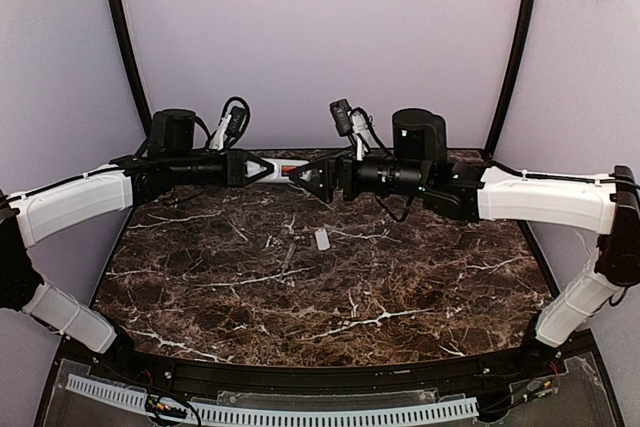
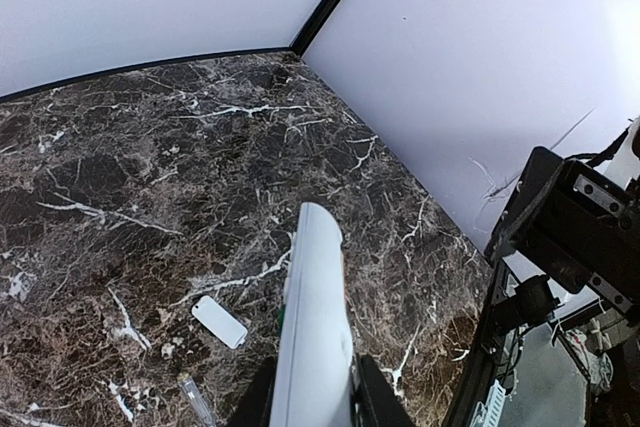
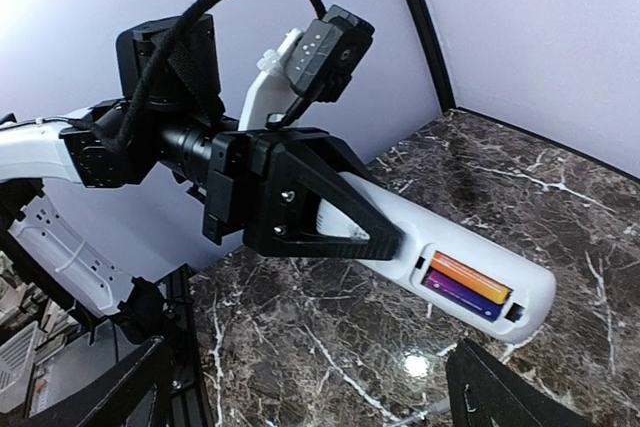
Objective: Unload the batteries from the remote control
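Observation:
My left gripper point(image 1: 262, 169) is shut on the white remote control point(image 1: 280, 170) and holds it level, well above the table. In the left wrist view the remote point(image 2: 315, 317) runs up from between my fingers point(image 2: 375, 399). In the right wrist view the remote point(image 3: 520, 292) has its battery bay open, with an orange battery point(image 3: 470, 276) and a purple battery point(image 3: 458, 294) side by side inside. My right gripper point(image 1: 300, 176) is open and empty, its jaws wide apart just off the remote's free end.
The small flat white cover piece point(image 1: 322, 239) lies on the dark marble table point(image 1: 400, 287) below the grippers; it also shows in the left wrist view point(image 2: 219, 322). A slim greyish translucent stick point(image 2: 195, 402) lies near it. Walls enclose the back and sides.

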`<state>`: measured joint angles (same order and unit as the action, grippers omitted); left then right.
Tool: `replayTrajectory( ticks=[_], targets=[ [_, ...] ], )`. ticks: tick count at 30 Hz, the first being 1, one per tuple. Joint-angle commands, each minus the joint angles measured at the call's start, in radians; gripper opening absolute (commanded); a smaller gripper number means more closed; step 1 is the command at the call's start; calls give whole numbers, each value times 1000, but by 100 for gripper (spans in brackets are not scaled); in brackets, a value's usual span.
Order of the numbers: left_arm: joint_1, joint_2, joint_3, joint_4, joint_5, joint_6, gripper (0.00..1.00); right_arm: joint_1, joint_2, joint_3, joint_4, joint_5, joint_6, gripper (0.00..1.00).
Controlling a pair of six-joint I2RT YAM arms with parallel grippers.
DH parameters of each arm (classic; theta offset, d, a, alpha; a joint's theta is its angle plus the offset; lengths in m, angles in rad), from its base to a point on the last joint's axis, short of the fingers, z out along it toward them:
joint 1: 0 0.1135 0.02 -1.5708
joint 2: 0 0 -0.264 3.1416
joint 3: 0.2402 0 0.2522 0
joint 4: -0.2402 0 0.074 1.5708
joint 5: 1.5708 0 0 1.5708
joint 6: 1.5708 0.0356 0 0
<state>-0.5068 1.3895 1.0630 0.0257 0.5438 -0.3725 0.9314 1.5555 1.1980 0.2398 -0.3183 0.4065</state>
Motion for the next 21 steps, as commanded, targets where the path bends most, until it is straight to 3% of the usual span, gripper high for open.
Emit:
replayTrajectory(
  ticks=[1, 10, 21],
  targets=[
    [-1, -26, -2, 25, 61, 18, 0, 0, -70, -33, -83, 146, -134, 96],
    [-2, -2, -16, 86, 138, -7, 0, -7, -214, -164, -138, 293, -321, 98],
    [-64, 63, -1, 85, 146, -56, 0, -58, -294, -211, -236, 429, -299, 99]
  ],
)
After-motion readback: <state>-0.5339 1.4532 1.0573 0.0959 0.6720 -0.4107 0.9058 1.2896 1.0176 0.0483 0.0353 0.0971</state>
